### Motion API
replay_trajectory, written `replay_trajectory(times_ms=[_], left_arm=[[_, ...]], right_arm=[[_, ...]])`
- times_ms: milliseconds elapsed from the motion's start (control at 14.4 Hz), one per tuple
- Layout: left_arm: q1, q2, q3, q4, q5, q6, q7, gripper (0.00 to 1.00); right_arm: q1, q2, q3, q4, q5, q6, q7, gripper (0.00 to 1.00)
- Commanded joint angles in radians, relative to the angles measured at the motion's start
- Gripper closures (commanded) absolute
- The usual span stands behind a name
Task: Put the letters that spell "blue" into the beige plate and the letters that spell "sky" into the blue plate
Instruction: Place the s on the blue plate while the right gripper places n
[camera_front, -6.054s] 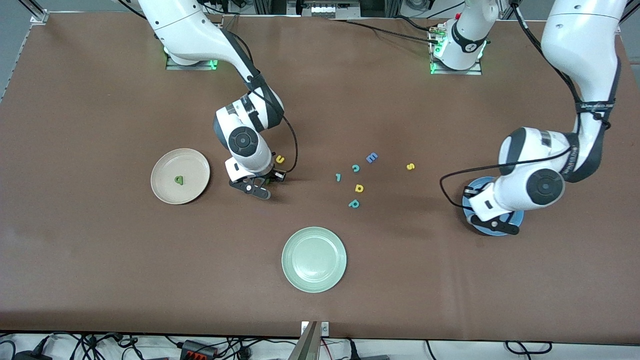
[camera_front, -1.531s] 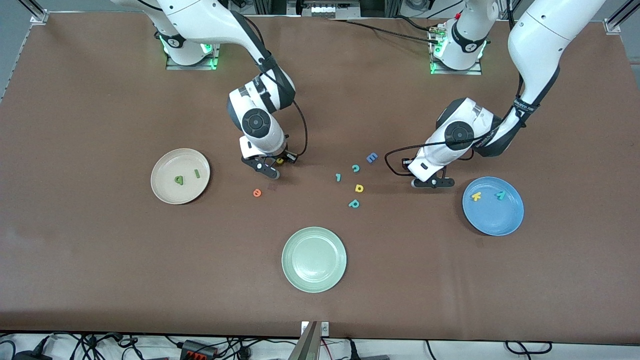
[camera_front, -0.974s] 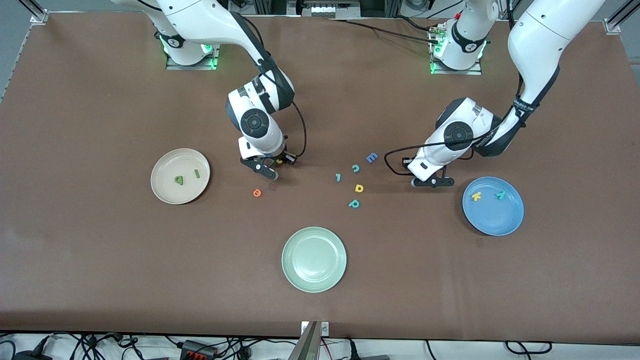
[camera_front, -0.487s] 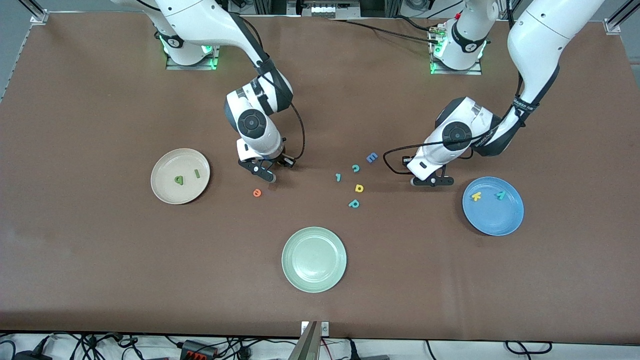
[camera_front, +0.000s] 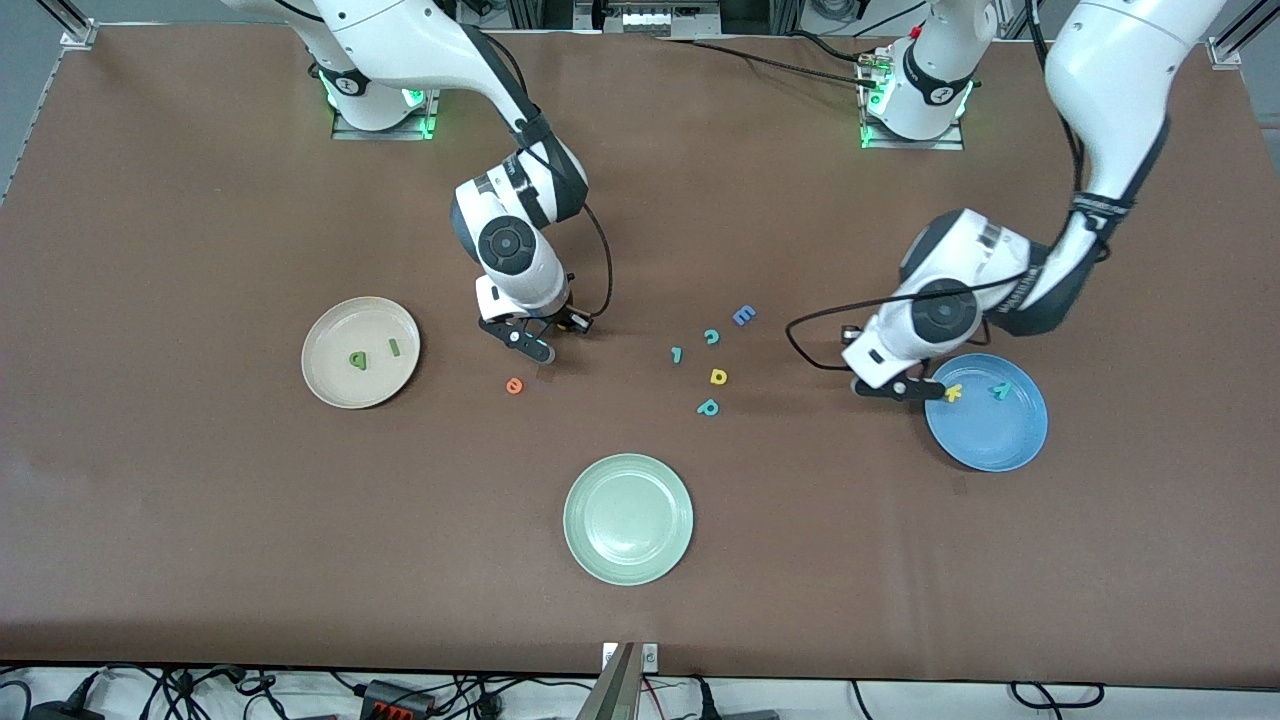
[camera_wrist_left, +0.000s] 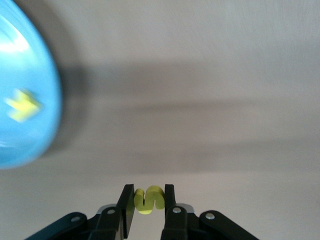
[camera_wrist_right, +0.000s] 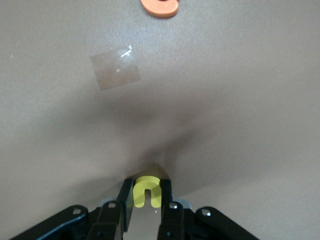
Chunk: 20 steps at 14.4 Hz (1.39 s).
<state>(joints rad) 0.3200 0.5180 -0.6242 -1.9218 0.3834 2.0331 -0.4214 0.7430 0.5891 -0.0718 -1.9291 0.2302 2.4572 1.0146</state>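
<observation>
My left gripper is shut on the yellow s and hangs over the table just beside the blue plate, toward the middle. In that plate lie the yellow k and the teal y. My right gripper is shut on the yellow u, low over the table near the orange e. The beige plate at the right arm's end holds the green b and the green l.
A pale green plate sits nearest the front camera. Loose letters lie mid-table: a blue m, a teal c, a small teal piece, a yellow d and a teal p. A patch of clear tape sticks to the cloth.
My left gripper has carried the yellow s from mid-table to the blue plate's rim. My right gripper has closed on the yellow u and barely shifted.
</observation>
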Motion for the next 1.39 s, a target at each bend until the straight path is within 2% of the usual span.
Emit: replay_trajectory(times_ms=[0,209,278,557,626,696,765,835,1113,1322], left_arm=[[0.082,0.039,0.009,0.096,0.023,-0.053,0.229,0.92],[0.117,0.141,0.021,0.229,0.025,-0.051,0.416,0.92],[0.116,0.166,0.041,0.259,0.029,-0.051,0.462,0.91],[0.117,0.221,0.066,0.308,0.12,-0.039,0.685,0.85],[0.114,0.224,0.067,0.31,0.14,-0.039,0.69,0.74],[0.11,0.226,0.067,0.31,0.156,-0.039,0.688,0.31],[0.108,0.228,0.067,0.31,0.17,-0.039,0.69,0.0],[0.108,0.224,0.066,0.311,0.17,-0.039,0.69,0.0],[0.11,0.186,0.043,0.311,0.155,-0.06,0.678,0.0],[0.107,0.14,-0.029,0.34,0.152,-0.169,0.601,0.0]], right_arm=[[0.024,0.008,-0.009,-0.016,0.001,0.019,0.002,1.0],[0.013,-0.009,-0.012,-0.001,0.0,0.017,-0.01,1.0],[0.006,-0.021,-0.031,0.002,0.0,0.016,-0.036,1.0],[0.004,-0.074,-0.181,0.007,-0.005,-0.094,-0.291,1.0],[0.003,-0.089,-0.225,0.007,-0.005,-0.143,-0.38,1.0],[-0.004,-0.1,-0.253,0.006,-0.003,-0.199,-0.445,1.0],[-0.016,-0.104,-0.282,0.006,-0.003,-0.243,-0.523,1.0],[-0.039,-0.118,-0.304,-0.004,-0.003,-0.265,-0.603,1.0],[-0.194,-0.127,-0.306,-0.025,-0.003,-0.346,-0.861,1.0],[-0.229,-0.135,-0.306,-0.073,-0.003,-0.345,-0.948,1.0]])
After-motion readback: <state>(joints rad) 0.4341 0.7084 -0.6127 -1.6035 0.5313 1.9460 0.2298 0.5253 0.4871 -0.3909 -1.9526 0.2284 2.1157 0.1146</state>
